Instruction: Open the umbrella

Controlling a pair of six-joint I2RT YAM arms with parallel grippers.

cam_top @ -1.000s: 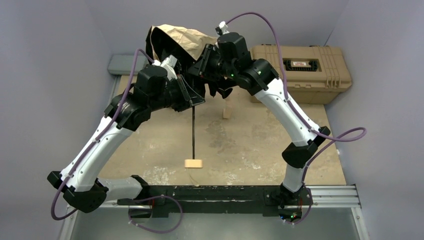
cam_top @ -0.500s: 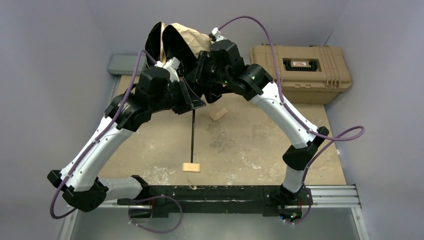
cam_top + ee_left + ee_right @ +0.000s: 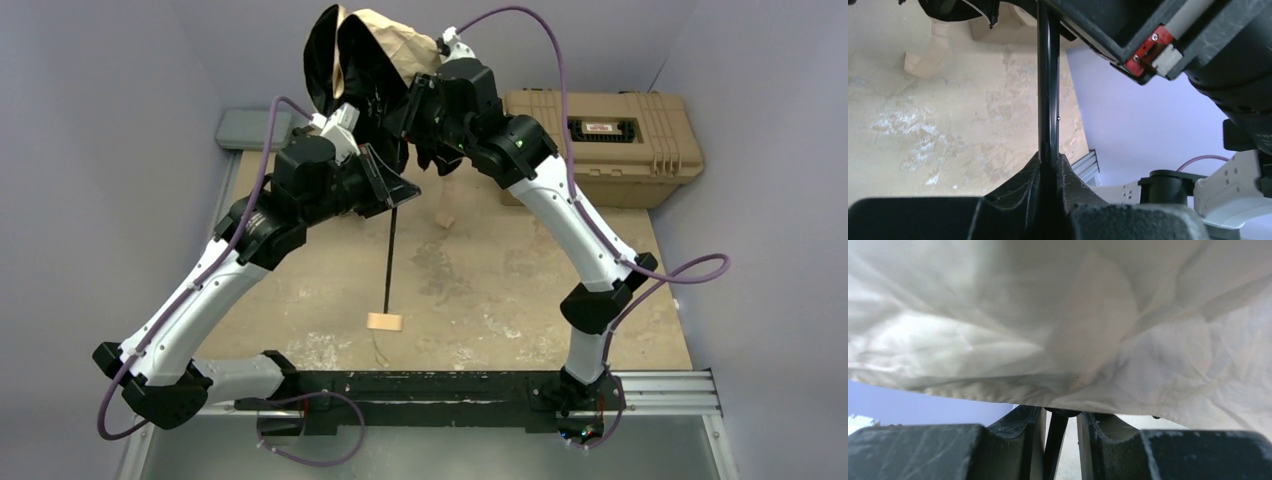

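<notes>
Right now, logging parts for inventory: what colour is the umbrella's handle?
Cream-tan; the handle shows best in the top external view.

Tan hard-shell toolbox (image 3: pixel 640 150), lid closed, black handle recess on top, at far right edge of desk (image 3: pixel 500 290), small grey-blue pouch (image 3: pixel 248 128) at far left corner, desk surface beige, scuffed with pale patches, metal rail (image 3: pixel 670 392) along near edge.

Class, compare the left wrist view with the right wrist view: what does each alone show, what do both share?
Left wrist only: a tan strap, the right arm, and the left gripper clamped on the shaft. Right wrist only: the pale canopy filling the picture above the right gripper. Both: a thin black part of the umbrella between the jaws.
</notes>
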